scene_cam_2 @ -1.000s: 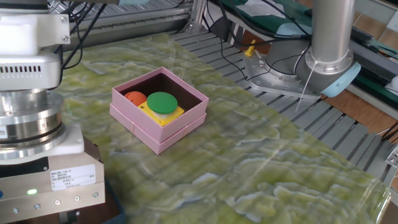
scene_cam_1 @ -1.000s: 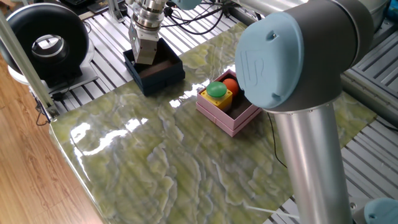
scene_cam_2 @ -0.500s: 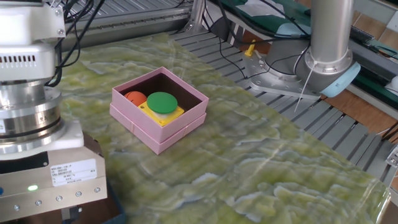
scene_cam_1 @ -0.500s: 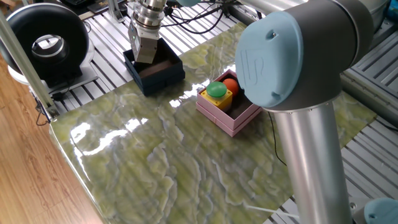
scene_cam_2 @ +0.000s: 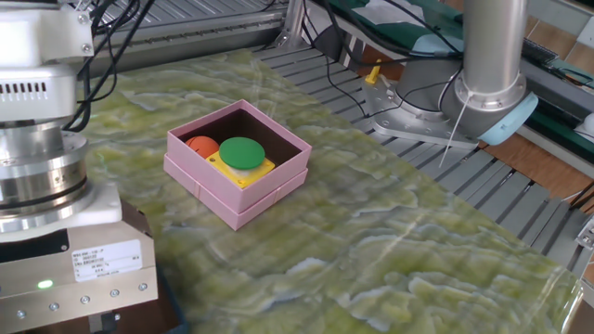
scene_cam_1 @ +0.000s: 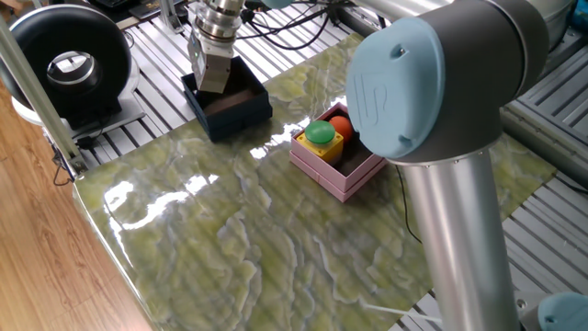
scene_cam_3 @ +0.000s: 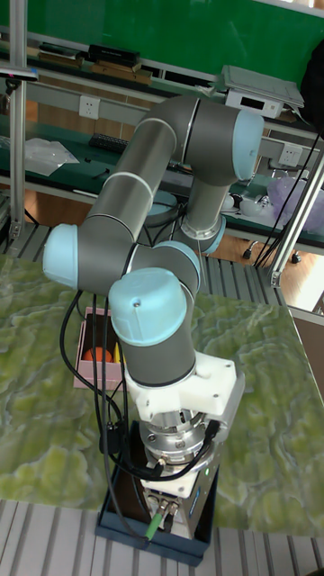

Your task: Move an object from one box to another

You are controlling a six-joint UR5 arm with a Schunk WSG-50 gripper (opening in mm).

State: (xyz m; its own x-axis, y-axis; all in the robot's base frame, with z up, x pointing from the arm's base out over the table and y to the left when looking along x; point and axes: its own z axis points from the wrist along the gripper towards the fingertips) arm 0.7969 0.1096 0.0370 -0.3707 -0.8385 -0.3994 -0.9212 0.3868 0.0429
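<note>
The navy box (scene_cam_1: 230,108) stands at the mat's far left edge, its brownish floor showing. My gripper (scene_cam_1: 213,88) slants down into it, fingers low between its walls; whether they hold anything is hidden. In the tall fixed view the gripper (scene_cam_3: 171,515) sits inside the navy box (scene_cam_3: 115,529) at the bottom. The pink box (scene_cam_1: 336,158) lies to the right of the navy one and apart from it. It holds a yellow block with a green top (scene_cam_1: 320,135) and an orange ball (scene_cam_1: 341,125). The other fixed view shows the pink box (scene_cam_2: 232,206) with both pieces inside.
A black round fan (scene_cam_1: 69,66) stands off the mat at the left. The arm's big grey elbow (scene_cam_1: 432,83) blocks the right foreground. Cables and metal slats run behind the green marbled mat (scene_cam_1: 257,230). The arm's base (scene_cam_2: 492,83) rises at the far right.
The gripper has shifted slightly up and left inside the navy box. Both boxes and the pieces in the pink box have stayed put.
</note>
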